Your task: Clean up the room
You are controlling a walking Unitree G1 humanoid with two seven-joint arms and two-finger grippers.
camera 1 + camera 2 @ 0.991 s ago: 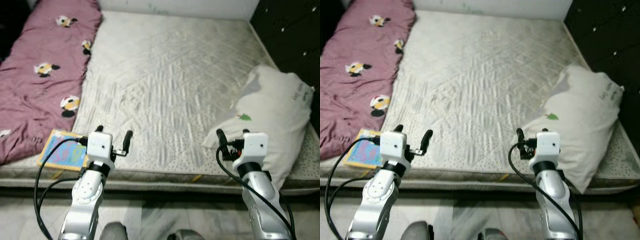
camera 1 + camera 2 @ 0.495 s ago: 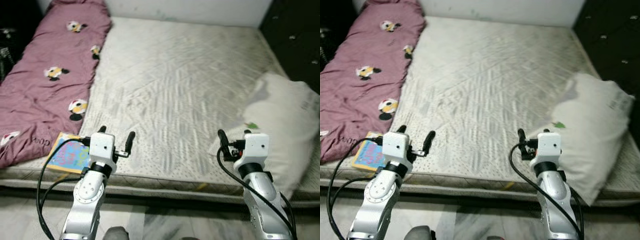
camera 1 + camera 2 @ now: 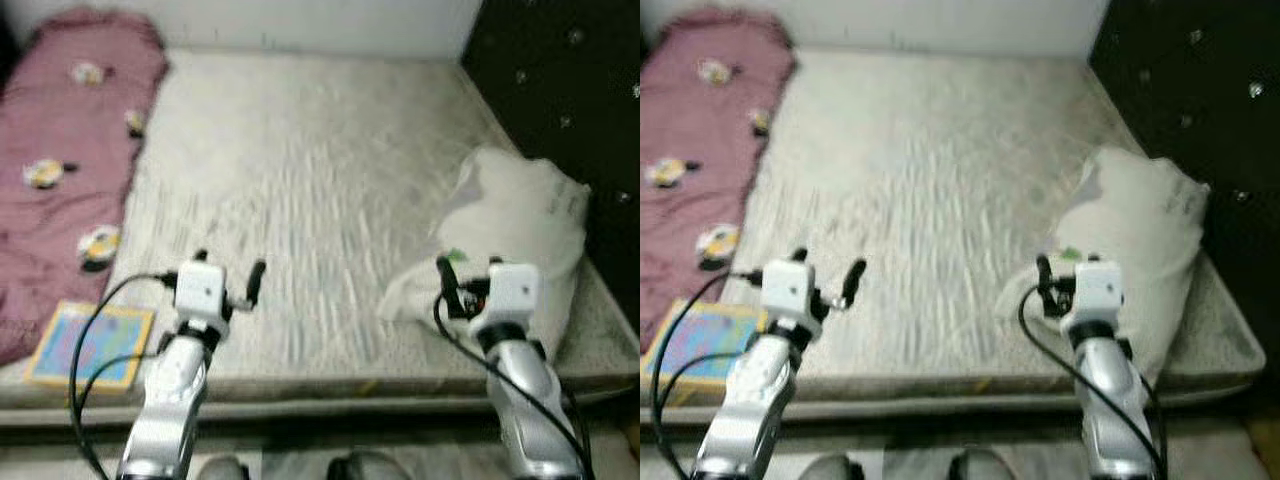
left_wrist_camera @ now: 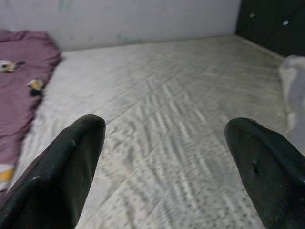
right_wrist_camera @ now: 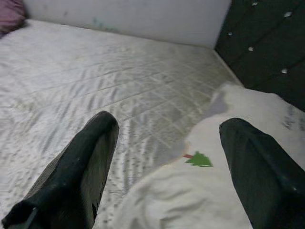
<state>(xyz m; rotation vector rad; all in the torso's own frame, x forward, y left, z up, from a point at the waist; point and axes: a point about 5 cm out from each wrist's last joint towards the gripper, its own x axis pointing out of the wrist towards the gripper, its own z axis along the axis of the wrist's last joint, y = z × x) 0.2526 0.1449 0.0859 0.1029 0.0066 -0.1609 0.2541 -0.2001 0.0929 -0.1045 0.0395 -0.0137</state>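
The pillow [image 3: 510, 235] lies on the bare mattress [image 3: 300, 170] against the dark headboard side, its long axis running from about 7 o'clock to 1 o'clock. From the right tool [image 3: 466, 272] it is found at roughly 1 o'clock, its near corner almost under the fingers, so the right arm is judged much the nearer of the 2. In the right wrist view the pillow's green tree mark [image 5: 198, 159] is seen between the 2 spread fingers [image 5: 78, 171], nothing pinched. The left tool [image 3: 228, 268] is held over the mattress edge, likewise spread and empty, with the picture book [image 3: 88, 345] at about 8 o'clock from it and the purple blanket [image 3: 60, 190] beyond at 10 o'clock.

Compared with 0.5 s ago, the head view has been swung toward the headboard: the pillow is now set further into the picture and the blanket pushed toward the edge. This is read as camera motion; the things themselves appear unmoved, and both tools are held as before.
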